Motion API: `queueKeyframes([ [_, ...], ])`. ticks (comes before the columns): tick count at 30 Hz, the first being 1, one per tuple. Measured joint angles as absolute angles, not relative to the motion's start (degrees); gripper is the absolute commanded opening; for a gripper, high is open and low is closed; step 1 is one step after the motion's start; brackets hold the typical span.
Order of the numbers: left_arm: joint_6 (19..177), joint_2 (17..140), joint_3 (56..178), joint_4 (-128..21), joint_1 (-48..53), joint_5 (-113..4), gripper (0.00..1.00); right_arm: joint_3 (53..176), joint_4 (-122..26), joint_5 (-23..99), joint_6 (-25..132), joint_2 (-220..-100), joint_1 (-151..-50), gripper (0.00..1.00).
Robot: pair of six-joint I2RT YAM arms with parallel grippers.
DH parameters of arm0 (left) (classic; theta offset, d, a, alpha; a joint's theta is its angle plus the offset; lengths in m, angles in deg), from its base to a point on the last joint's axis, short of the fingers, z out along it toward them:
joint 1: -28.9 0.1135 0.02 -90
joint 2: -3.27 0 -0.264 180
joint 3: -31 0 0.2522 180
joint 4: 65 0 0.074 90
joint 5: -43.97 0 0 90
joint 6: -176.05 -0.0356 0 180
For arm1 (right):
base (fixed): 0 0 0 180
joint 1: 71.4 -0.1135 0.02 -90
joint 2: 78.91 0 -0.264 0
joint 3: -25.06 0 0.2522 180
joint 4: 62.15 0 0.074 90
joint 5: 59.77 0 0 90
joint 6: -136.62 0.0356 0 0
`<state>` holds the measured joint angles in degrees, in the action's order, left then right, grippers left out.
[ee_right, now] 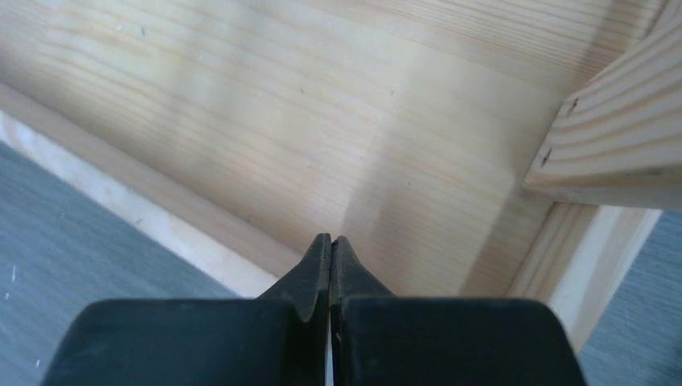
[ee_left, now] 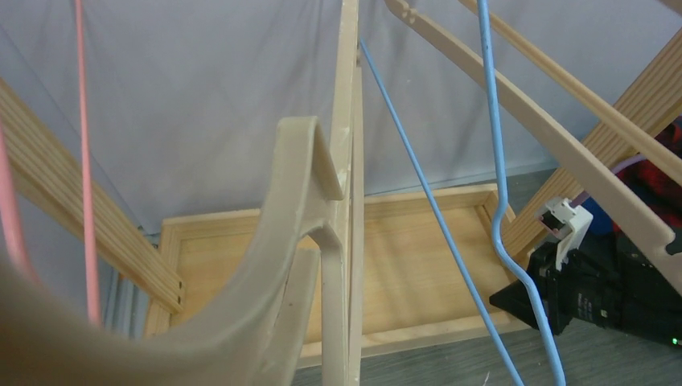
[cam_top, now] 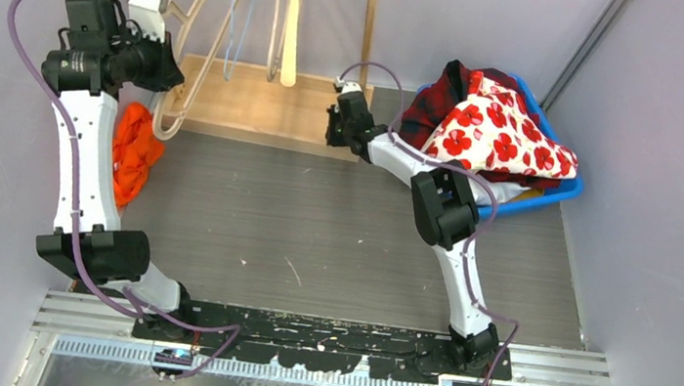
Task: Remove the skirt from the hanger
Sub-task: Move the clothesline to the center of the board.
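An orange skirt (cam_top: 134, 153) lies bunched at the table's left edge, beside my left arm; whether it still touches the hanger I cannot tell. A beige hanger (cam_top: 175, 99) curves up from it to my raised left gripper (cam_top: 164, 68). In the left wrist view the hanger (ee_left: 297, 201) fills the near field and hides my fingers; the gripper appears shut on it. My right gripper (cam_top: 335, 125) is shut and empty, low over the wooden rack base (ee_right: 322, 104), its closed tips (ee_right: 330, 241) pointing at the base's front right corner.
A wooden rack (cam_top: 252, 93) stands at the back with a blue wire hanger (ee_left: 499, 185), a pink one (ee_left: 84, 161) and wooden ones. A blue bin (cam_top: 554, 195) at the back right holds a red-flowered cloth (cam_top: 498, 133) and plaid cloth. Walls close both sides.
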<state>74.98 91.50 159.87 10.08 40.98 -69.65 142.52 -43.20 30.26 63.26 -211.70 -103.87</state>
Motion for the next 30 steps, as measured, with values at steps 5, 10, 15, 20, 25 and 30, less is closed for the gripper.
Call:
queueKeyframes([
  [5, 75.02, 91.26, 158.49, 10.08, 40.87, -69.19, 0.0, 149.49, -41.69, 28.3, 63.72, -217.01, -103.78, 0.01],
  [10, 75.13, 91.21, 158.84, 10.08, 40.87, -69.15, 0.0, 149.82, -41.38, 28.19, 63.57, -217.39, -103.74, 0.01],
  [15, 75.15, 91.21, 159.47, 10.05, 40.76, -69.17, 0.0, 144.05, -43.33, 28.01, 61.93, -213.91, -103.57, 0.01],
  [20, 75.15, 91.21, 160.13, 10.03, 40.74, -69.3, 0.0, 133.93, -41.49, 27.82, 60.53, -205.3, -103.37, 0.01],
  [25, 75.28, 91.35, 161.11, 9.97, 40.65, -69.82, 0.0, 126.92, -39.7, 26.46, 60.05, -199.44, -103.37, 0.01],
  [30, 75.42, 91.43, 162.14, 9.92, 40.65, -70.13, 0.0, 124.77, -39.61, 25.56, 59.9, -197.87, -103.37, 0.01],
])
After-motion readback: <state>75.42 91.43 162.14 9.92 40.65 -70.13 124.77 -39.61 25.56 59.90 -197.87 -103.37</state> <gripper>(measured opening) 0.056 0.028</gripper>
